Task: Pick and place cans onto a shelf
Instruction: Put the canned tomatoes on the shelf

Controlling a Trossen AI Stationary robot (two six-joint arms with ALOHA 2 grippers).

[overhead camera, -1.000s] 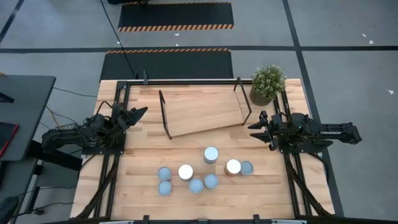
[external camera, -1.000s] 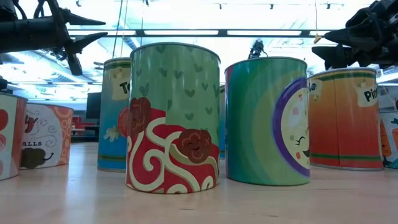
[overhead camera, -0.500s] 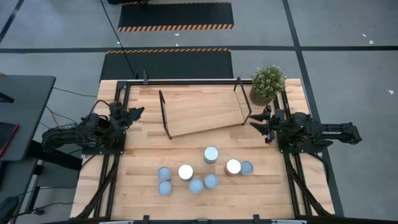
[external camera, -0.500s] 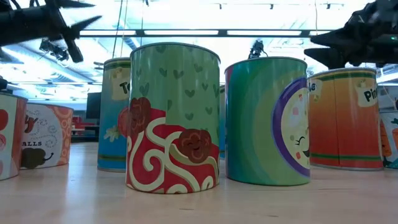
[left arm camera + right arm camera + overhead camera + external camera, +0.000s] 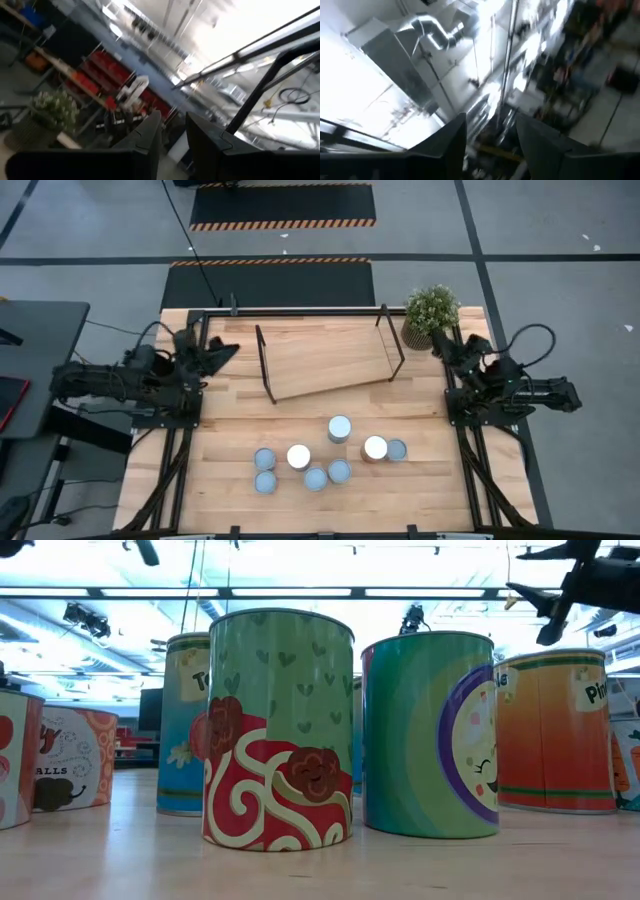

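The counter (image 5: 230, 480) carries the slanted shelf (image 5: 325, 360) toward its far edge, bare of cans. Eight cans (image 5: 315, 462) cluster nearer the front. The left fingers (image 5: 222, 352) stand slightly parted and empty; the right fingers (image 5: 440, 345) are partly open, empty.

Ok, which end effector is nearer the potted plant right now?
Right. The right end effector sits just beside the potted plant, at the table's far right corner. The left end effector is across the table, past the shelf's other end.
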